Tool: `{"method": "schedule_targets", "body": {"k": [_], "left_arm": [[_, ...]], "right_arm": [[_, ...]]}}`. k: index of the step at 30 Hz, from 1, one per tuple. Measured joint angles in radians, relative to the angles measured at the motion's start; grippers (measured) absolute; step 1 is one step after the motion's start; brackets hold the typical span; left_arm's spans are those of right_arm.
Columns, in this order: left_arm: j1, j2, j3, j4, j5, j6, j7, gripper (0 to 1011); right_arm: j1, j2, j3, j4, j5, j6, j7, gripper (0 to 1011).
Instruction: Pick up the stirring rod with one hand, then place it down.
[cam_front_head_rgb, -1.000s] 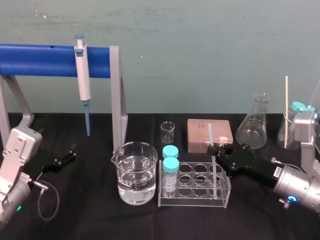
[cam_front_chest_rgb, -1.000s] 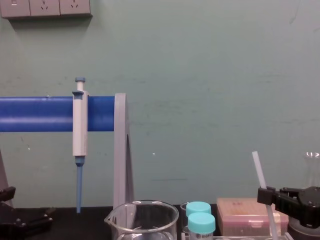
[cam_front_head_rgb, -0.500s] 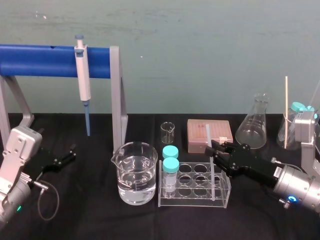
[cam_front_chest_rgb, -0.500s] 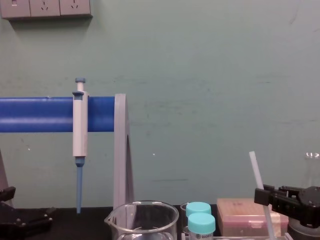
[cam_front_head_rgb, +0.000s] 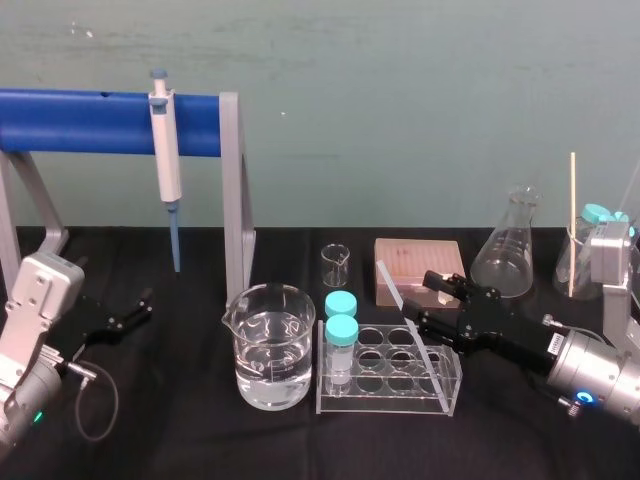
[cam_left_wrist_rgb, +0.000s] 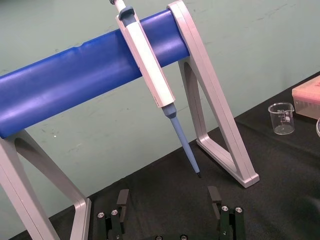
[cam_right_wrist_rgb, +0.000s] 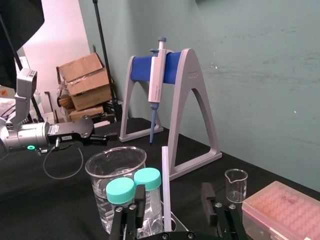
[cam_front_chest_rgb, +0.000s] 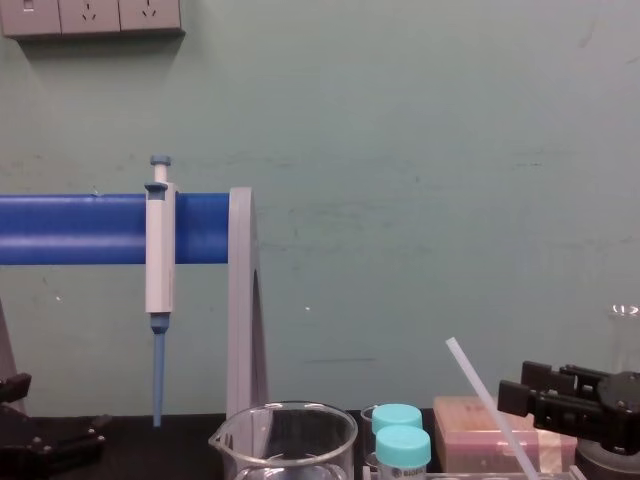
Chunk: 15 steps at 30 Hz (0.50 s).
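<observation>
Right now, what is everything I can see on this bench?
stirring rod: one, translucent white, leaning in the rack
pipette: one, white and blue, hanging on the stand
stand: one, blue and grey, back left
large beaker: one, clear, part full, centre
small beaker: one, clear, behind the rack
rack: one, clear, centre front
capped tubes: two, teal caps, rack's left end
tip box: one, pinkish, behind the rack
conical flask: one, clear, back right
left gripper: one, black, open, parked left
right gripper: one, black, open, rod just beyond its fingers
</observation>
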<state>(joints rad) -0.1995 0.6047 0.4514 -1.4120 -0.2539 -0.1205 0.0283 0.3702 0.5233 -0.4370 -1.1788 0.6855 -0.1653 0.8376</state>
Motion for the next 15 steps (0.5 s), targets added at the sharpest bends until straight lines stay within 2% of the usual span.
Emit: {"method": "schedule_targets", "body": {"k": [5,7,11,12,13,14,15], "left_arm": [[0.000,0.000,0.000,0.000,0.000,0.000,0.000,1000],[0.000,0.000,0.000,0.000,0.000,0.000,0.000,1000],[0.000,0.000,0.000,0.000,0.000,0.000,0.000,1000],[0.000,0.000,0.000,0.000,0.000,0.000,0.000,1000],[0.000,0.000,0.000,0.000,0.000,0.000,0.000,1000],[0.000,0.000,0.000,0.000,0.000,0.000,0.000,1000],[0.000,0.000,0.000,0.000,0.000,0.000,0.000,1000]], "right_arm": [[0.000,0.000,0.000,0.000,0.000,0.000,0.001,862],[0.000,0.000,0.000,0.000,0.000,0.000,0.001,895],[-0.017,0.002,0.025,-0.034,-0.014,-0.005,-0.075,984],[-0.032,0.002,0.045,-0.058,-0.026,-0.011,-0.130,1003],[-0.032,0.002,0.045,-0.058,-0.026,-0.011,-0.130,1003],[-0.052,0.001,0.070,-0.083,-0.046,-0.021,-0.201,1002],[-0.062,0.001,0.082,-0.096,-0.057,-0.024,-0.241,1002]]}}
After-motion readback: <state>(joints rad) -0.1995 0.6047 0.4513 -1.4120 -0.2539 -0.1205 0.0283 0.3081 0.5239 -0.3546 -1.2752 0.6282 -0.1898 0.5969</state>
